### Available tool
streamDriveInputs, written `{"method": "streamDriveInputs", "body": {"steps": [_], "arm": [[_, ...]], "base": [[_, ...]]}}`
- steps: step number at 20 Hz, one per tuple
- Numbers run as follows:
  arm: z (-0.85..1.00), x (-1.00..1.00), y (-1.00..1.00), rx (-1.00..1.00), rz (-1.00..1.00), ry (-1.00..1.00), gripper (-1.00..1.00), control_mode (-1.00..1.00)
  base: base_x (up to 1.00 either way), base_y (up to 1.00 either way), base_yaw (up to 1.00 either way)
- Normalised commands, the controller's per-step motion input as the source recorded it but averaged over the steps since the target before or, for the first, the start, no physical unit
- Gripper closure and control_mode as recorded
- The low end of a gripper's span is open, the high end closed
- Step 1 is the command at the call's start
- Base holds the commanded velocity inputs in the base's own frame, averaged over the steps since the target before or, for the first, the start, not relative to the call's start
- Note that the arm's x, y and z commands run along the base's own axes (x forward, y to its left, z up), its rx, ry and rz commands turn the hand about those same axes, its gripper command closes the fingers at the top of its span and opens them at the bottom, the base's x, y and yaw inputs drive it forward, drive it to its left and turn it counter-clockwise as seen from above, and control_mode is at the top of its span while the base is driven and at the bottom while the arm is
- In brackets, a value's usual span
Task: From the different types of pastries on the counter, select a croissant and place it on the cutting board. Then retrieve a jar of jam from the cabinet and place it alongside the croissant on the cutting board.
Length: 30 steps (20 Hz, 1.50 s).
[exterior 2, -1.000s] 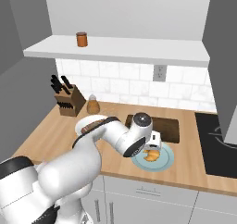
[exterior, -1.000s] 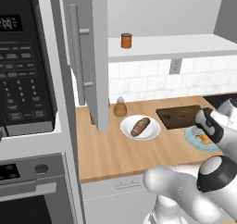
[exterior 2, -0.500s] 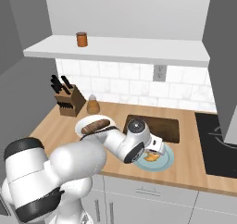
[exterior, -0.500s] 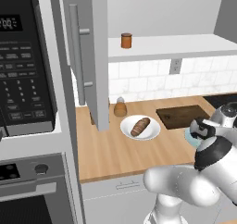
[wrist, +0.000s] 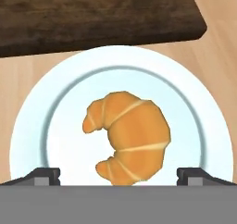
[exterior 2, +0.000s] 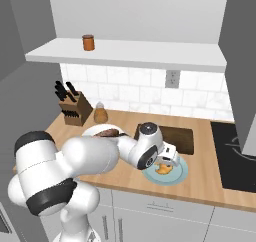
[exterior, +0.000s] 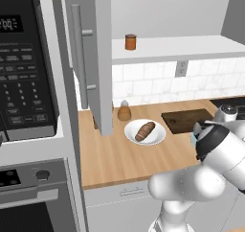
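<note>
Croissant (wrist: 127, 137) lies on the teal plate (wrist: 32, 126) beside the cutting board (wrist: 92, 15). Since a second ago the arm has stayed over it; jaws spread wide, straddling the pastry, so grasping looks imminent. Jam jar (exterior: 130, 41) waits on the cabinet shelf (exterior: 182, 46).

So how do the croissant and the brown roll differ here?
The croissant is golden-yellow and curved into a crescent; the roll is dark brown, straight and oblong. The croissant looks smaller than the roll. The croissant lies on the teal plate under the open gripper; the roll lies on the white plate, away from it. Both are pastries on round plates on the counter.
</note>
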Motion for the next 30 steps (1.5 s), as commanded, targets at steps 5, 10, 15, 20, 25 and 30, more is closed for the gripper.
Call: {"method": "streamDriveInputs", "body": {"steps": [5, 10, 15, 20, 25, 30], "arm": [[0.0, 0.11, -0.09, 0.0, 0.0, 0.05, -1.0, -1.0], [-0.05, 0.02, -0.08, 0.0, 0.0, 0.01, -1.0, -1.0], [-0.2, 0.0, -0.03, 0.0, 0.0, 0.06, -1.0, -1.0], [-0.24, 0.0, 0.0, 0.0, 0.0, 0.08, -1.0, -1.0], [-0.14, 0.0, -0.06, 0.0, 0.0, 0.02, -1.0, -1.0], [-0.12, 0.07, -0.2, 0.0, 0.0, 0.0, -1.0, -1.0]], "base": [[0.0, 0.0, 0.0], [0.0, 0.0, 0.0], [0.0, 0.0, 0.0], [0.0, 0.0, 0.0], [0.0, 0.0, 0.0], [0.0, 0.0, 0.0]]}}
